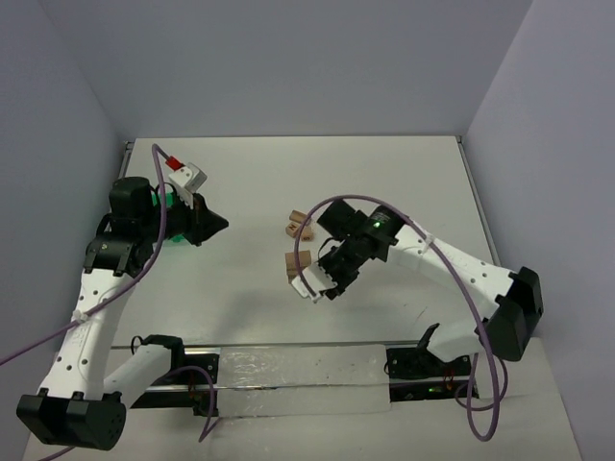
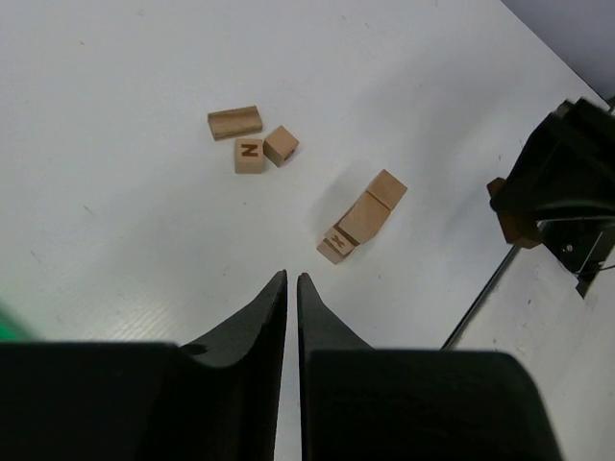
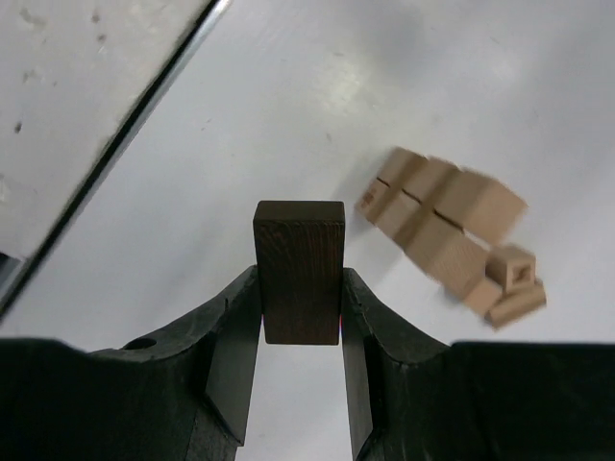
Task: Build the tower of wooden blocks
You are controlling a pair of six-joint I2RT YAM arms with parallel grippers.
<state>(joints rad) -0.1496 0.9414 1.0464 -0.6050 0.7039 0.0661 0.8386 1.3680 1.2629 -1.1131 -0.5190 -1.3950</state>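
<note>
Three small light-tan wood blocks [image 2: 249, 155] lie loose on the white table, also seen in the top view as wood blocks [image 1: 298, 226]. Nearer, blocks stand stacked in layers as a short upright tower. My right gripper [image 3: 300, 307] is shut on one rectangular wood block [image 3: 300, 269], held lifted above the table beside that tower [image 3: 442, 216]. My left gripper [image 2: 291, 279] hovers at the left, its fingers only a thin slit apart, with nothing between them.
A green bin [image 1: 171, 206] sits mostly hidden behind the left arm. A red-and-white part [image 1: 183, 170] lies at the back left. The table's near edge strip [image 1: 288, 370] runs between the arm bases.
</note>
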